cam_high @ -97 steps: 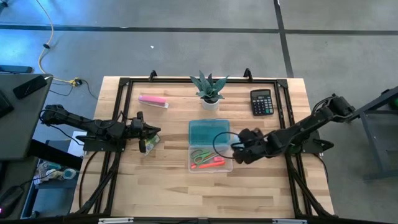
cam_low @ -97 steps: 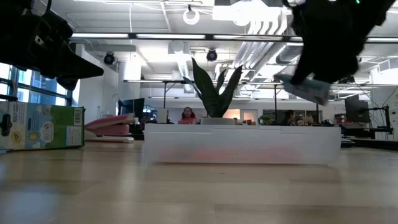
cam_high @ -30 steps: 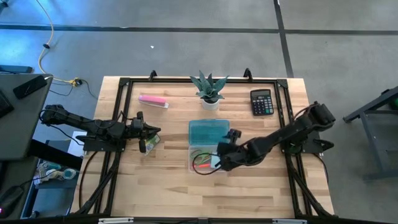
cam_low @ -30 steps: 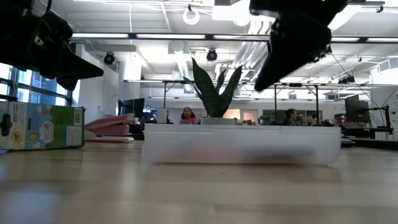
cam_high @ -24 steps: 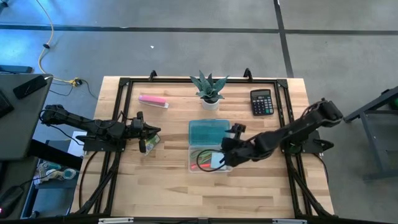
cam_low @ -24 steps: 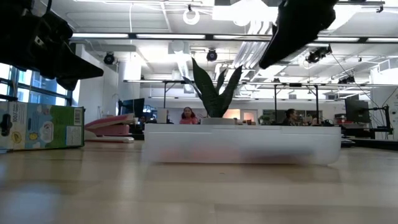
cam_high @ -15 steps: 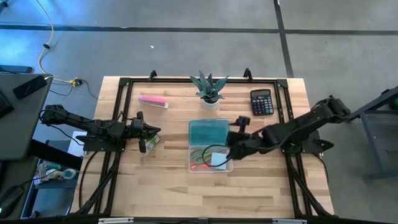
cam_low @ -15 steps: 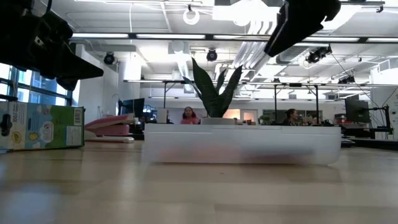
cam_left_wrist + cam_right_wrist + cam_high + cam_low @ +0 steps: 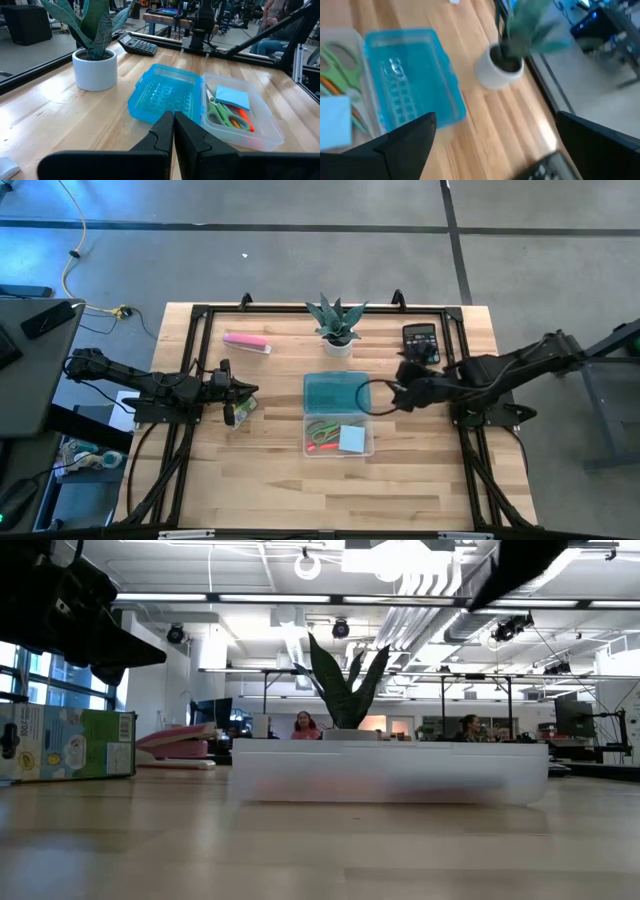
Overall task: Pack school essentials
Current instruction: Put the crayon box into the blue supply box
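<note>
A clear box (image 9: 338, 450) sits mid-table with its blue lid (image 9: 336, 392) lying open on the far side. Inside lie green-handled scissors (image 9: 220, 107), a red-orange pen (image 9: 243, 120) and the light-blue sticky pad (image 9: 351, 439), which lies flat at the box's right end. I cannot make out pencils or an eraser. My right gripper (image 9: 400, 393) hovers open to the right of the lid, its fingers wide apart in the right wrist view (image 9: 495, 150). My left gripper (image 9: 250, 398) waits shut at the table's left, also in its wrist view (image 9: 173, 130).
A potted plant (image 9: 337, 325) stands just beyond the lid. The black calculator (image 9: 420, 338) is partly under my right arm. A flat pink bar (image 9: 246, 341) lies far left. A green-and-white carton (image 9: 65, 743) rests on the table below my left gripper. Bare wood lies along the near edge.
My right gripper has drawn back from over the clear box, moving up and toward the table's far right, and has risen nearly out of the low view. The light-blue sticky pad, held in that gripper before, now lies flat in the box's right end.
</note>
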`<state>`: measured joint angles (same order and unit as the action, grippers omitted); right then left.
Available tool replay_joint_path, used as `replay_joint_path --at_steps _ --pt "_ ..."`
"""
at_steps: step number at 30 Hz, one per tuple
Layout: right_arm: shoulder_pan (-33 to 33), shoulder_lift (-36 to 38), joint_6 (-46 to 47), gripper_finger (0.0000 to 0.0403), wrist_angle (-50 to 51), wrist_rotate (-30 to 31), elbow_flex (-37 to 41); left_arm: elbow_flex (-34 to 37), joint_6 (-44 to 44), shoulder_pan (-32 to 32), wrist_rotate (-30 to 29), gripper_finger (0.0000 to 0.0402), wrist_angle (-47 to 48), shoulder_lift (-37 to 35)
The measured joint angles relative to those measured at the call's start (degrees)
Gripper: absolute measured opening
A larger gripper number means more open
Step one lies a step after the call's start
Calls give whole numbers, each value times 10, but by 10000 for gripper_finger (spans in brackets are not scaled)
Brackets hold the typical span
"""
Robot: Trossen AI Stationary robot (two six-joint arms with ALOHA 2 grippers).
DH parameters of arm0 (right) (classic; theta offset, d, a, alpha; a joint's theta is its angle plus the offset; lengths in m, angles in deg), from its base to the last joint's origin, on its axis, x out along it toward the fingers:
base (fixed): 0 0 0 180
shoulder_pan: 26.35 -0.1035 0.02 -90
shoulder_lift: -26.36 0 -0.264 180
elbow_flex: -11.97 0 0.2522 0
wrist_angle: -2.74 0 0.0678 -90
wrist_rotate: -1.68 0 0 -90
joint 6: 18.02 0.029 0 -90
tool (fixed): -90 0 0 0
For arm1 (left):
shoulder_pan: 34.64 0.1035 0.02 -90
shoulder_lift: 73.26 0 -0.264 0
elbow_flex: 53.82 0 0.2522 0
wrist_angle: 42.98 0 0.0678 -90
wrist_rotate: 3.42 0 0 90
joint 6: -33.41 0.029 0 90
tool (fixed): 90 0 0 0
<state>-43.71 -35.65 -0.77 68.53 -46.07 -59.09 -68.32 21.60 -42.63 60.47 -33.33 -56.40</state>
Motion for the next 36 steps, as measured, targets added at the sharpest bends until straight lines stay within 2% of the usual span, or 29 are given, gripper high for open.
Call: replay_joint_path --at_steps 6,11,20,26,30,36 --pt "-11 101 81 400 -81 -26 122 0 0 0 0 5 -1 0" --pt "-18 145 56 400 -180 -70 177 0 0 0 0 5 -2 0" --pt "-18 129 52 400 -262 -80 218 0 -1 0 1 5 -2 0" --pt "-18 112 52 400 -271 -80 220 0 0 0 4 7 -3 0" --pt "-18 110 52 400 -272 -80 220 0 0 0 16 30 -3 0" --pt "-18 110 52 400 -273 -80 220 0 0 0 -4 103 -4 0"
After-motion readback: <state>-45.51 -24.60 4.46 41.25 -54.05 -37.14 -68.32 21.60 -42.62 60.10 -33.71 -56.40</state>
